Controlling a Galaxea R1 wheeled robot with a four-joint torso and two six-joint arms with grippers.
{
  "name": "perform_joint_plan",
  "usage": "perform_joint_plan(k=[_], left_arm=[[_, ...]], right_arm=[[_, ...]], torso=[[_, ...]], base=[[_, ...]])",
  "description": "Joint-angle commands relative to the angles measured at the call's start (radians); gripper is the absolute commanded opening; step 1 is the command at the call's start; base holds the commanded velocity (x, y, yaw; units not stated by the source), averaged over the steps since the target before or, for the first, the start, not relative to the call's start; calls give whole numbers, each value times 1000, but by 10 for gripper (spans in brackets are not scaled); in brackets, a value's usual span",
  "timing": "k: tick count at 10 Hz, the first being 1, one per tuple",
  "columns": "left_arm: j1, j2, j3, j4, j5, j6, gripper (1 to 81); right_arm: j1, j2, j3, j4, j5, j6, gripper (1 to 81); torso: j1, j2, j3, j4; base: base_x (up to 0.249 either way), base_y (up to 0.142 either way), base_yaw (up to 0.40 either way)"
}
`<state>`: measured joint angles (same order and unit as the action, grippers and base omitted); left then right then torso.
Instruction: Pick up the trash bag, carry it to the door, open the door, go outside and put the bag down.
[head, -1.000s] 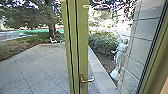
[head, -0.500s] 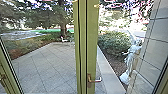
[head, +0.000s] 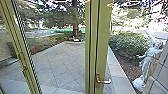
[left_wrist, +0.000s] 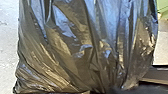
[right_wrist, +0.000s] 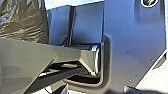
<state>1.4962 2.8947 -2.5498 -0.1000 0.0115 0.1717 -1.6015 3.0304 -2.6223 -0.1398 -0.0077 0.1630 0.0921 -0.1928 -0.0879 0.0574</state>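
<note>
Glossy and crinkled, the dark trash bag (left_wrist: 75, 50) bulges in pleats near the robot's left wrist, though I can't tell whether either claw is open or closed, while a bent metal handle (head: 104, 81) juts from the green door frame (head: 103, 45) before tiled paving (head: 56, 62).

Olive green colours the door (head: 103, 52) and deeper green the bush (head: 127, 45), beside a whitish statue (head: 148, 60) and grey paving (head: 57, 61) crossed by a grid of darker lines, as blue and golden-brown streaks gleam on the dark bag (left_wrist: 82, 47).
</note>
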Motion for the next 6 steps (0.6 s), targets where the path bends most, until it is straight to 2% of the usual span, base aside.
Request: perform_joint_plan(k=[1, 3, 6], left_arm=[[-55, -9, 2, 16, 56, 6, 10], [-55, -9, 0, 19, 56, 6, 10], [-55, -8, -1, 20, 56, 5, 10]], right_arm=[[41, 18, 12, -11, -55, -7, 811], [41, 20, 12, -11, -55, -7, 811], [41, 21, 13, -12, -55, -7, 811]], torso=[[0, 0, 0, 0], [0, 0, 0, 0], [0, 0, 0, 0]], base=[[0, 0, 307], [0, 0, 286], [0, 0, 192]])
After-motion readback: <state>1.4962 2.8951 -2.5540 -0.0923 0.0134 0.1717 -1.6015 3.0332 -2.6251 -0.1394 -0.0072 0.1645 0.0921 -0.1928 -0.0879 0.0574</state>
